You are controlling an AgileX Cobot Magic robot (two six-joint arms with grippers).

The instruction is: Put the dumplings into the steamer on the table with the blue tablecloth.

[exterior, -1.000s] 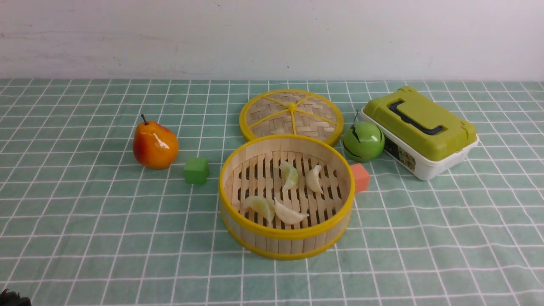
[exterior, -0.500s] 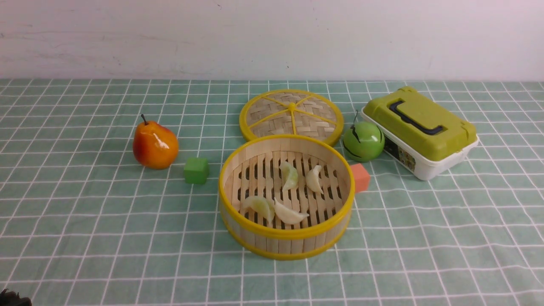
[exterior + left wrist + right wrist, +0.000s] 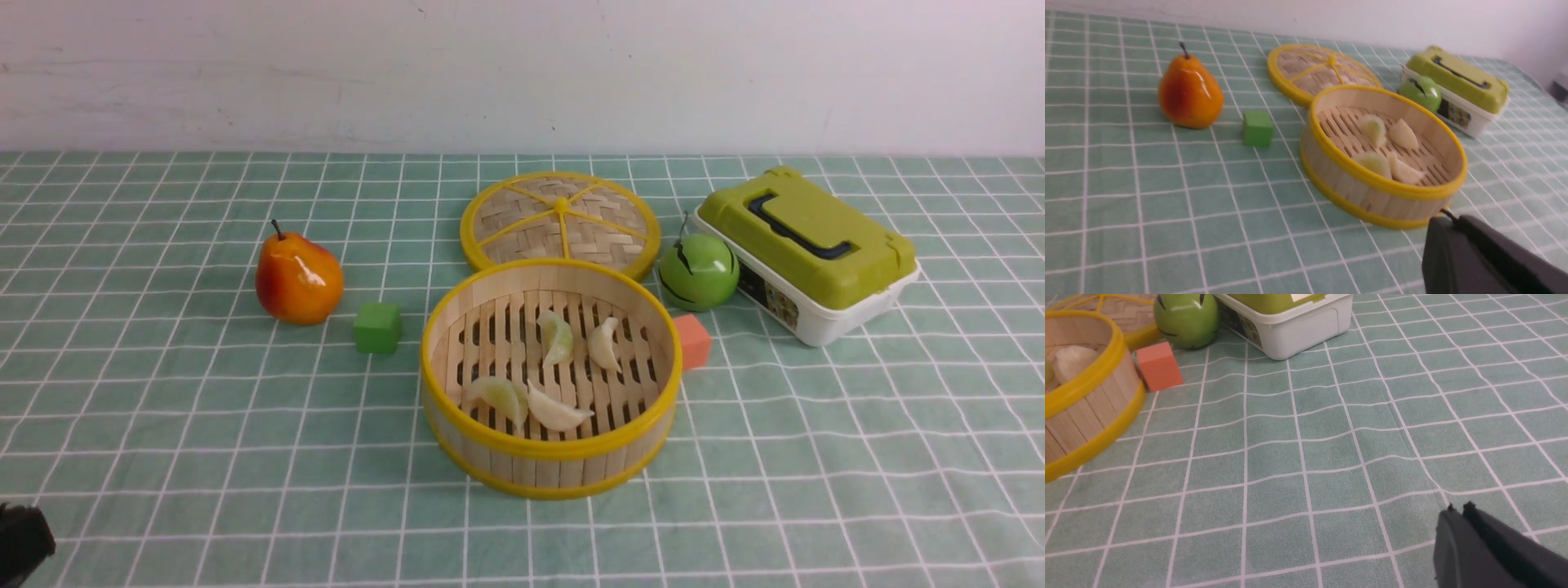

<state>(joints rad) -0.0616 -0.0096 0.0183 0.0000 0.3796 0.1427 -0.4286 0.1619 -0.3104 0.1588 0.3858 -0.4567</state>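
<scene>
The round bamboo steamer [image 3: 550, 447] stands mid-table on the blue tablecloth [image 3: 204, 408]. Several dumplings lie on its slatted floor: a pale green one [image 3: 558, 335] and a cream one [image 3: 605, 344] at the back, another green one [image 3: 500, 395] and a cream one [image 3: 555, 411] at the front. My left gripper [image 3: 1453, 219] is shut and empty, hanging near the steamer's front wall [image 3: 1372, 196] in the left wrist view. It shows as a dark tip [image 3: 24, 541] in the front view's bottom left corner. Off to the steamer's right, my right gripper [image 3: 1458, 510] is shut and empty, low over bare cloth.
The woven lid [image 3: 560, 222] lies flat behind the steamer. A pear [image 3: 298, 278] and a green cube [image 3: 377, 327] sit to the left. A green apple [image 3: 698, 271], an orange cube [image 3: 692, 340] and a green-lidded box [image 3: 808, 249] sit to the right.
The dark tip of my left gripper shows a little higher in the front view's bottom left corner. The steamer and the dumplings have not moved.
</scene>
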